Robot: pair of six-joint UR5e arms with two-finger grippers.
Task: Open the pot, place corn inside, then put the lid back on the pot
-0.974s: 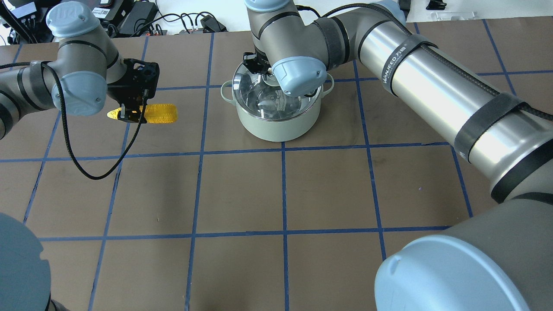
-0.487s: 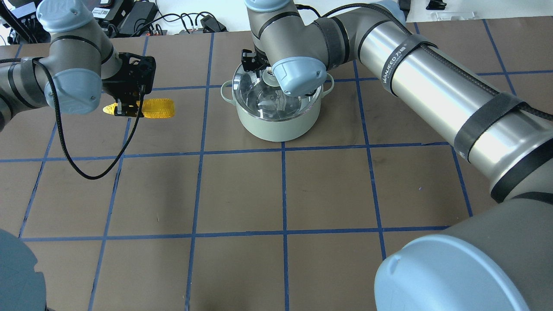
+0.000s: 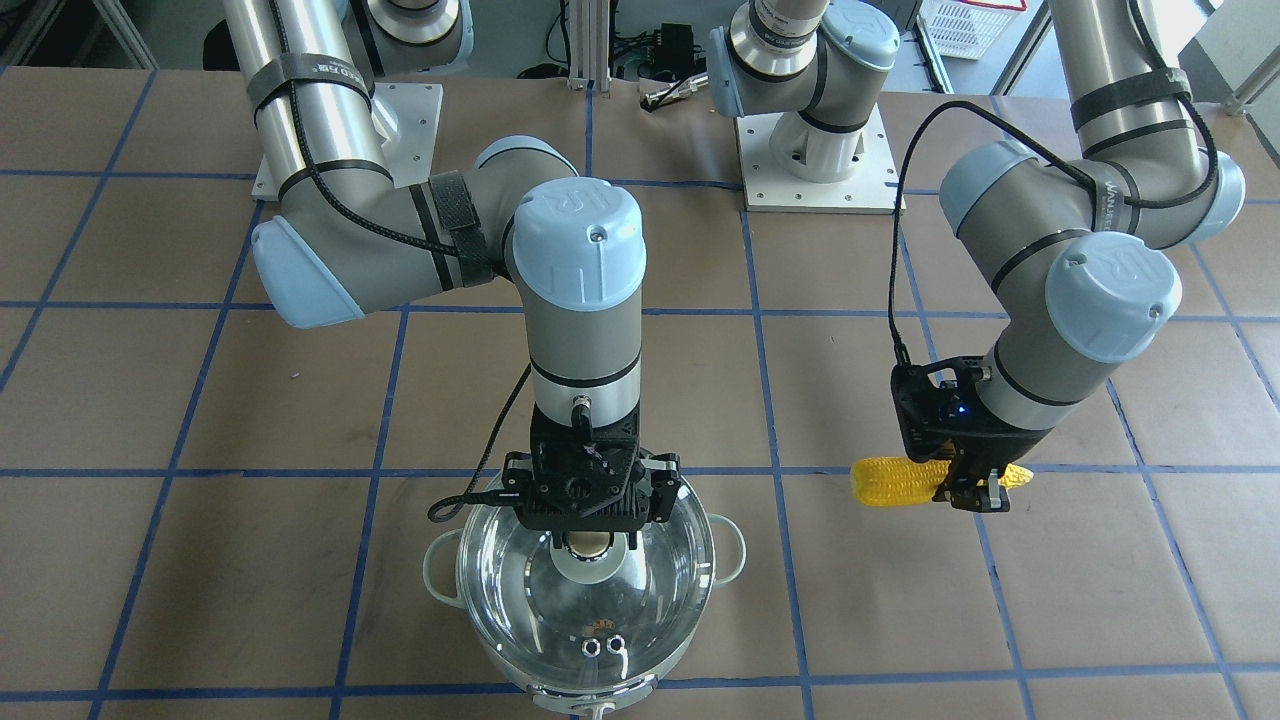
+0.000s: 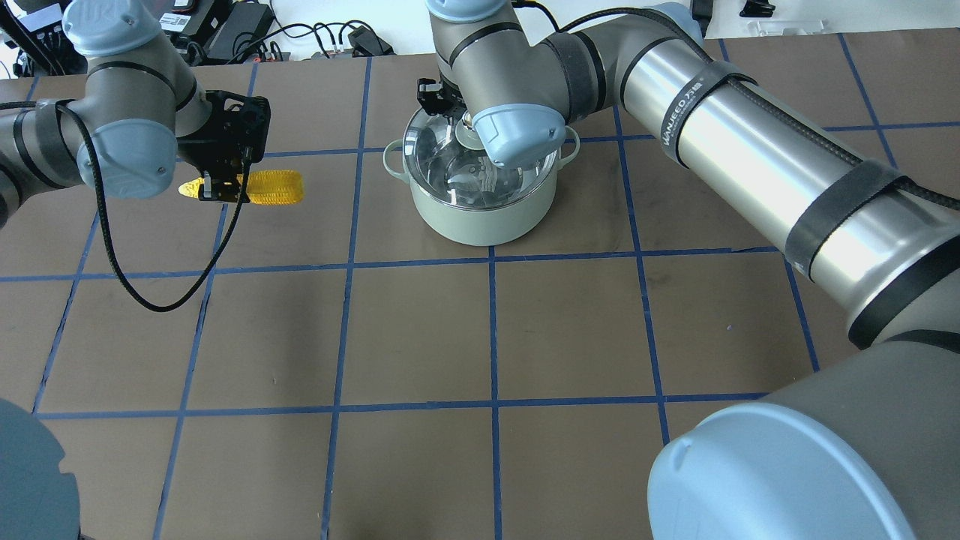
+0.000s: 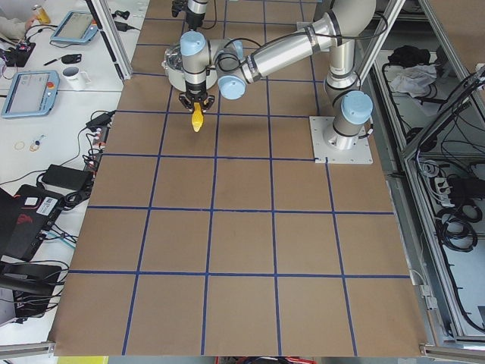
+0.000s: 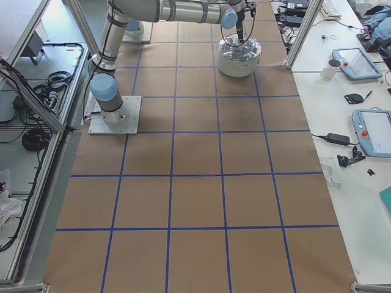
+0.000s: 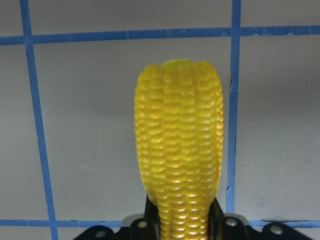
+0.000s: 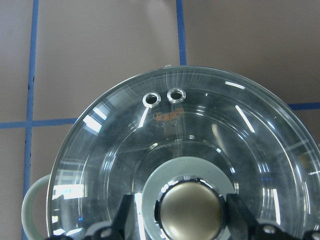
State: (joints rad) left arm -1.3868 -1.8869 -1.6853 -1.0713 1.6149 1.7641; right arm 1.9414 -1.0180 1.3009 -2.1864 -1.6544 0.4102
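**Desk:** What have you got on the left side?

**Me:** I'm using the overhead view as my dial, with twelve o'clock at the edge far from the robot. My left gripper [image 3: 972, 493] is at about ten o'clock on the table [image 4: 420, 337], and it has the corn [image 7: 179, 150]. Its fingers [image 7: 215, 212] are narrow, pinched on the cob's flanks near the tapered end. The cob lies level, with the blunt end toward three o'clock and the tip toward nine. It hangs well clear of the tabletop.

**Desk:** And the pot?

**Me:** The pot [image 4: 480, 221] stands at roughly twelve o'clock, well apart from the corn. Its loop handles [image 4: 390, 159] are at nine and three. The lid [image 8: 125, 150] covers its mouth. I can't tell whether it rests on the rim or sits a touch above it.

**Desk:** Right arm?

**Me:** My right gripper [image 8: 184, 220] is straight over the lid, with the knob [image 8: 191, 210] between its fingers [image 8: 129, 220]. They are well apart, on either side of the knob. In the wrist view a sliver of the pale green base shows between one finger and the knob. So I can't tell whether they are actually pinching it.

**Desk:** Anything else on the lid?

**Me:** The two vent rings [image 8: 176, 94] sit side by side at twelve o'clock from the knob in that wrist view, between knob and rim.
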